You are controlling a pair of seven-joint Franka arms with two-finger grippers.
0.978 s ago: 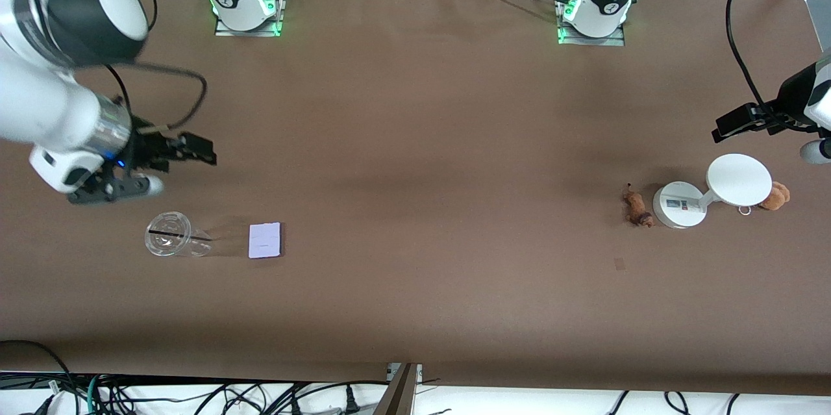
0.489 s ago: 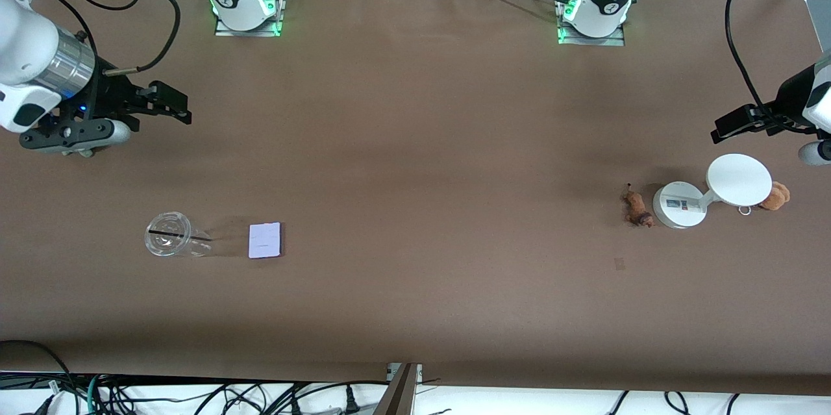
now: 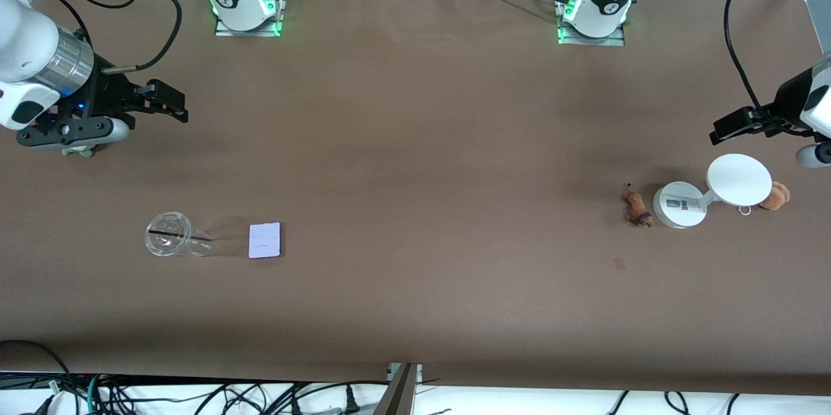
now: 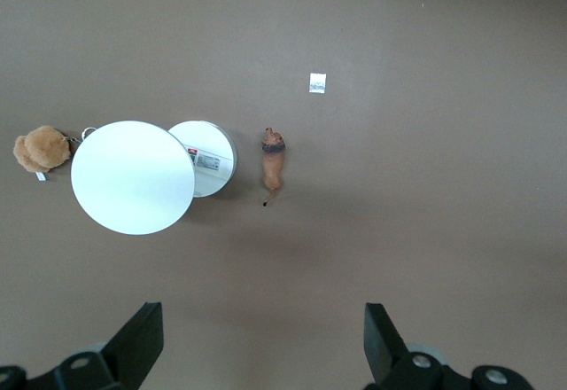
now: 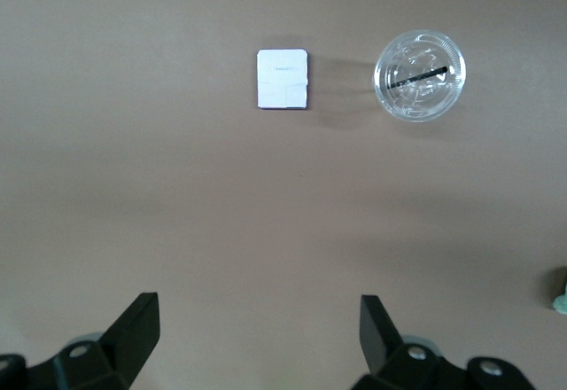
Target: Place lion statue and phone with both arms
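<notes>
Front view: right gripper (image 3: 170, 103), upper left of frame, high over bare table (image 3: 415, 142); phone (image 3: 265, 240) lower left, nearer the camera, beside a clear cup (image 3: 170, 234). Left gripper (image 3: 737, 126) at frame's right edge, above a white stand (image 3: 714, 189); lion statue (image 3: 637, 207) just beside the stand's base, a brown plush toy (image 3: 776, 195) at its outer end. Broad open tabletop mid-frame.

Left wrist view: fingers (image 4: 142, 341) spread apart; lion well clear of them.

Right wrist view: fingers (image 5: 137, 328) apart; phone and cup toward frame top.

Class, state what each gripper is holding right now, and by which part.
Nothing is held. The left gripper and right gripper are both open and empty; the lion statue and phone lie on the table.
</notes>
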